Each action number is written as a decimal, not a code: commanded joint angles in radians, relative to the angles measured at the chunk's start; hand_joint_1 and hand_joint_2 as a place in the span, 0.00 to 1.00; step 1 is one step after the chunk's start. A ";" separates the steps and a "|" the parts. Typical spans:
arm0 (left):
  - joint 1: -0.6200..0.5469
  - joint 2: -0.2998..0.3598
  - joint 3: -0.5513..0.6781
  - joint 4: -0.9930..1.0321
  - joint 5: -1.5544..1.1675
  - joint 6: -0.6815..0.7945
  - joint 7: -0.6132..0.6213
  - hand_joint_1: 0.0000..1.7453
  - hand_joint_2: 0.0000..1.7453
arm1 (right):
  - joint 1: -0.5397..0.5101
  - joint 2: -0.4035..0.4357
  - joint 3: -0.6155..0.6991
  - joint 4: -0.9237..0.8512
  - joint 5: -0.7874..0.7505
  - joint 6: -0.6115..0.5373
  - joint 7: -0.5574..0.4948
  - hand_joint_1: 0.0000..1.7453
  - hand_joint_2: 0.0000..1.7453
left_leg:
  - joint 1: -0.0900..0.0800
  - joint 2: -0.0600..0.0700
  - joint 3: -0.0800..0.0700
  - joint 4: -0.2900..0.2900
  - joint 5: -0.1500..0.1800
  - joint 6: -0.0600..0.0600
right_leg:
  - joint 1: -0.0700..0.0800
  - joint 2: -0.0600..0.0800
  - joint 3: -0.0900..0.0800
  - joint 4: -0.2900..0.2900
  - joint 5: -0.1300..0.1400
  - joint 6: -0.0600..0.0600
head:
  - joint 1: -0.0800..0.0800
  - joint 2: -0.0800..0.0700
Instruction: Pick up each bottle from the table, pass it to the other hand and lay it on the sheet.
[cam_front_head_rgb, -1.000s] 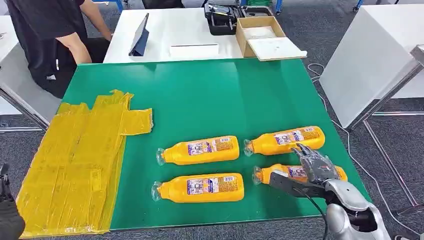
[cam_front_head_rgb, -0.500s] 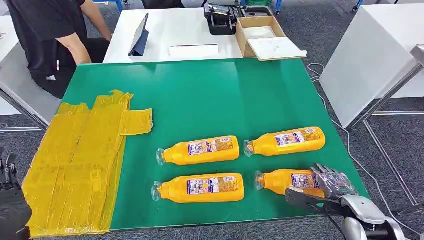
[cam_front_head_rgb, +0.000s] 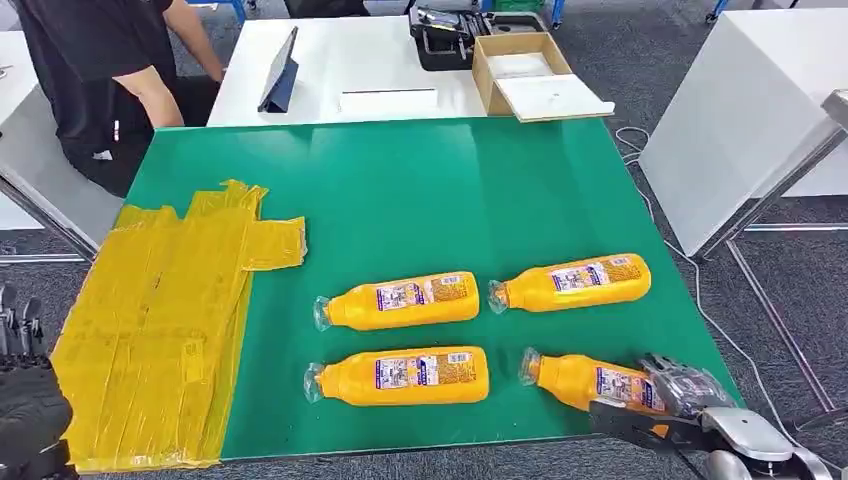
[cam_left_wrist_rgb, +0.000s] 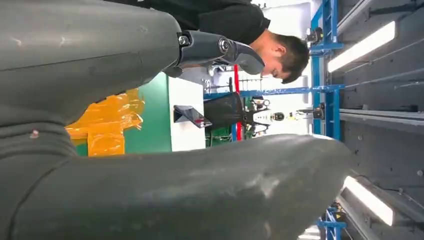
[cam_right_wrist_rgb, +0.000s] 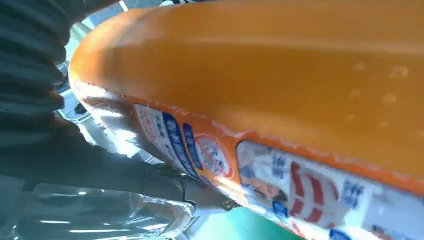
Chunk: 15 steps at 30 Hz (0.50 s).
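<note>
1. The head view looked down on a green table (cam_front_head_rgb: 420, 190), with four orange bottles lying on their sides in the lower right half of the frame.
2. A crumpled yellow sheet (cam_front_head_rgb: 160, 330) covered the table's left edge, at the lower left of the frame, with no bottle on it.
3. The right robot hand (cam_front_head_rgb: 672, 398) sat at the lower right corner of the frame, its fingers open round the base end of the nearest bottle (cam_front_head_rgb: 585, 382), whose clear cap pointed toward the frame's centre.
4. In the right wrist view that bottle's orange body and printed label ran across the picture, close against the dark fingers (cam_right_wrist_rgb: 100, 165).
5. The other three bottles lay apart from the hand: one at lower centre (cam_front_head_rgb: 400, 375), one above it (cam_front_head_rgb: 400, 300), and one at centre right (cam_front_head_rgb: 572, 281).
6. The left robot hand (cam_front_head_rgb: 25, 410) waited at the lower left edge of the frame, off the table, fingers spread upward and holding nothing.
7. A person in a black top (cam_front_head_rgb: 95, 70) sat at the upper left.
8. Judged from this, the first pick-up was under way; the bottle appeared still on the table.
9. The next move would call for gripping the bottle, lifting it clear, carrying it toward the frame's middle, and bringing the left hand in to take it.
</note>
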 joint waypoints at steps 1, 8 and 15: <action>-0.014 0.023 -0.022 0.061 0.001 0.003 -0.001 0.00 0.00 | -0.006 0.005 0.003 0.052 0.000 0.005 -0.008 0.00 1.00 | 0.000 0.000 0.004 -0.002 -0.001 -0.005 | 0.000 -0.002 0.004 -0.002 -0.001 -0.001 | 0.000 0.000; -0.047 0.038 -0.031 0.085 0.002 0.003 -0.002 0.00 0.00 | -0.001 -0.001 0.010 0.073 -0.019 -0.009 -0.012 1.00 1.00 | 0.000 -0.001 0.003 -0.002 0.000 -0.004 | 0.000 -0.003 0.004 -0.002 -0.001 -0.001 | 0.000 0.000; -0.074 0.050 -0.044 0.108 0.007 0.016 0.003 0.00 0.00 | -0.044 0.042 0.020 0.084 -0.011 0.013 0.021 1.00 1.00 | 0.001 0.000 0.004 -0.002 0.001 -0.004 | 0.001 -0.001 0.004 -0.002 0.001 -0.001 | 0.000 0.000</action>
